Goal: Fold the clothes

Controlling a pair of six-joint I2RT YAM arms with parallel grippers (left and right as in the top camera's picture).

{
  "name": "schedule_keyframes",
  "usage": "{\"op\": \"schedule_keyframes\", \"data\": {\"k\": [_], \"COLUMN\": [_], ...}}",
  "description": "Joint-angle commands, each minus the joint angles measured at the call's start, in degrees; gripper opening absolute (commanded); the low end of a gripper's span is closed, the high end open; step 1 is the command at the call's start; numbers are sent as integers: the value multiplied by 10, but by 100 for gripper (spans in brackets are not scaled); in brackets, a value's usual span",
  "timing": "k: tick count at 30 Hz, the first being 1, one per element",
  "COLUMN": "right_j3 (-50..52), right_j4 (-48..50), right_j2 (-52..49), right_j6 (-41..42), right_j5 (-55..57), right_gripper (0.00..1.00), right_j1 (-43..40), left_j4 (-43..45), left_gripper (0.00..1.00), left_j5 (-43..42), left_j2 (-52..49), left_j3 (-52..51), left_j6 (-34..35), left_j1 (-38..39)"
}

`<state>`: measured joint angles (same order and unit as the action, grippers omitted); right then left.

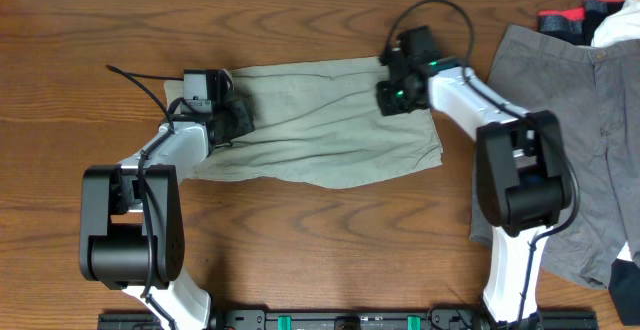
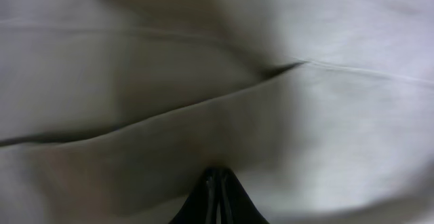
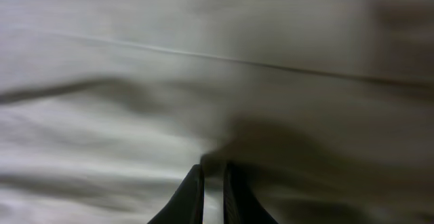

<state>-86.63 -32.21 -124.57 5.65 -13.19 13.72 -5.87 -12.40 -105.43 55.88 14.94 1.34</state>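
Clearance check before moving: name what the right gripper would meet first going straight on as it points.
The khaki shorts: the right gripper points into that cloth, fingertips apparently touching it, though depth is hard to judge.

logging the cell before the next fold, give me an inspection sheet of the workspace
surface: wooden table, brown grain
job's things: khaki shorts lying at centre; grey shorts at the right edge
clutter: red-and-black item and white item at the far right corner
grippers: left gripper and right gripper both shut on the khaki shorts
cables: black cable by the left arm, black loop over the right
surroundings: nothing seen
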Motion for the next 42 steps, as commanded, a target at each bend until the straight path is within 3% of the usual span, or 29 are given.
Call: {"op": "schedule_keyframes", "data": {"k": [1,5,13,21,27,32,36,39,42], "right_j3": [2,2,2,2,2,2,4,4,4], "right_j4": [-20,-35,-50,-88,-102,-111,-112,-110,-117], "right_j2": [-1,6,42,116,157,166,165,163,155], "right_j6": [-6,-33,-95,-130,-130,-130,-136,-145,-140], "right_j5": [48,-10,-175,-246,-248,-248,-248,-240,-229], "right_gripper": [11,11,19,22,24,29,32,40,46], "right_j1": [-41,-66,-83,-106,-120,-133,-144,-160,-181], "left_j4": [-10,-14,-17,-93,-219,-306,-340,-357,-363], "left_gripper": [6,7,39,65,67,69,75,76,77], "left_j5": [78,57,-17,-51,-49,-52,-52,-57,-127], "left_j2": [-1,5,69,225,309,311,295,283,271], "left_j3": [5,5,5,5,5,4,4,4,4], "left_j6": [-23,-22,-22,-22,-3,32,31,31,27], "left_j1": [-10,-32,-68,-91,-119,-184,-228,-256,-292]}}
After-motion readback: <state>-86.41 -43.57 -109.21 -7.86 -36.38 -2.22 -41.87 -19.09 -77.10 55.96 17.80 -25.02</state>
